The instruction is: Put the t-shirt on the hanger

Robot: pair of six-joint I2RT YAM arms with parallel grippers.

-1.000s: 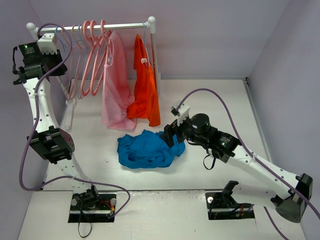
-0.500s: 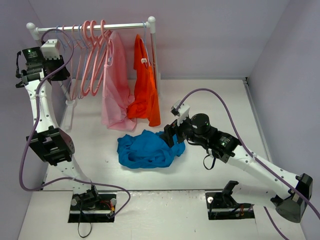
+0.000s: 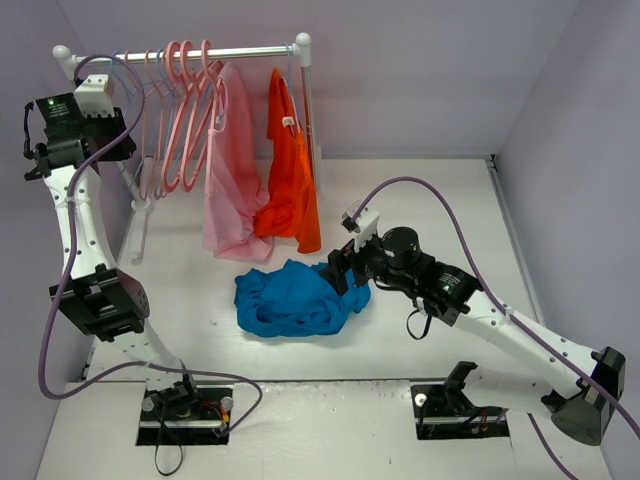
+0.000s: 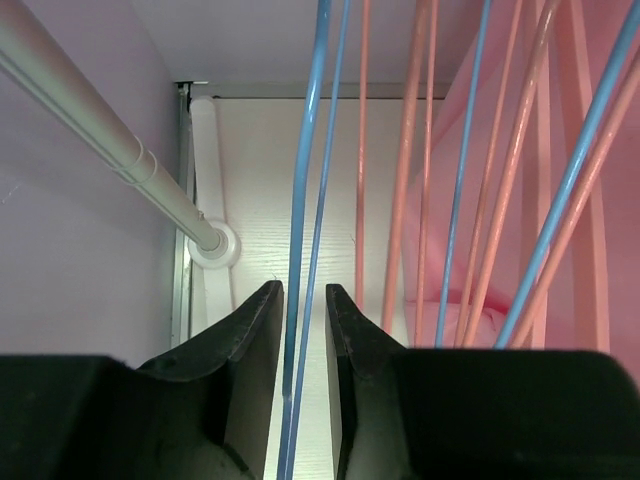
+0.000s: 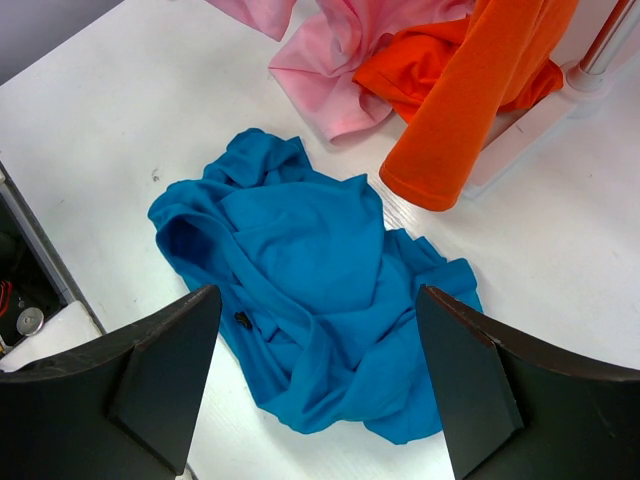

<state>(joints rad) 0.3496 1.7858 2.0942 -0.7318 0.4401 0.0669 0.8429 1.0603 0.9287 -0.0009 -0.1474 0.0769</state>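
The bright blue t-shirt [image 3: 295, 298] lies crumpled on the white table in front of the rack; the right wrist view shows it [image 5: 320, 260] directly below. My right gripper [image 3: 345, 272] hovers at its right edge, open wide [image 5: 318, 300] with nothing held. My left gripper [image 3: 118, 135] is raised at the rack's left end. In the left wrist view its jaws [image 4: 302, 290] stand narrowly apart around two thin wires of the pale blue hanger [image 4: 300, 180], with a sliver of free space beside the wires.
A white rack rail [image 3: 200, 55] carries several pink hangers [image 3: 185, 110], a pale pink garment [image 3: 235, 190] and an orange garment [image 3: 290, 170]. The rack's left post foot [image 4: 212, 245] stands near the left wall. Purple walls enclose the table.
The left wrist has shifted a little at the rack's left end, and its jaws have eased slightly apart around the hanger wires. The right arm and the t-shirt have not moved.
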